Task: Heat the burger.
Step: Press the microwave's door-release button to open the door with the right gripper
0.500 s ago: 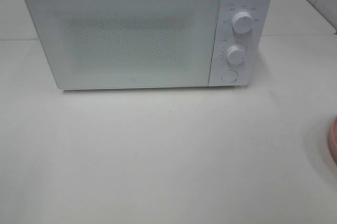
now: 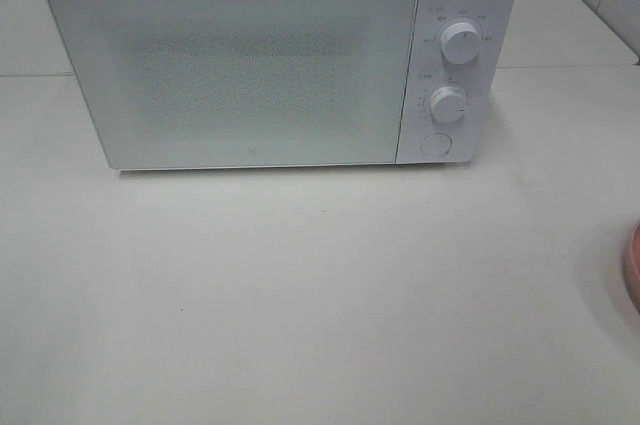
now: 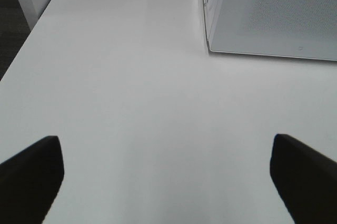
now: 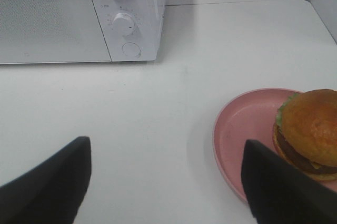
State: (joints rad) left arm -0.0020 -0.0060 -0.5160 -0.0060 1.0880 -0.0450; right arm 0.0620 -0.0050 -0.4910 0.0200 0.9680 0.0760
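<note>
The burger (image 4: 309, 128), with a golden-brown bun, green lettuce and a dark patty, sits on a pink plate (image 4: 242, 134) in the right wrist view. My right gripper (image 4: 166, 182) is open and empty, short of the plate. My left gripper (image 3: 166, 174) is open and empty over bare table. A white microwave (image 2: 270, 55) with its door shut stands at the back of the table; it also shows in the left wrist view (image 3: 274, 13) and the right wrist view (image 4: 79, 13). Neither gripper shows in the exterior high view, and the burger is out of that view.
The microwave has two knobs (image 2: 460, 42) and a round button (image 2: 435, 144) on its right panel. Only the pink plate's rim (image 2: 633, 265) shows at the right edge of the exterior high view. The white table (image 2: 300, 295) spreads in front of the microwave.
</note>
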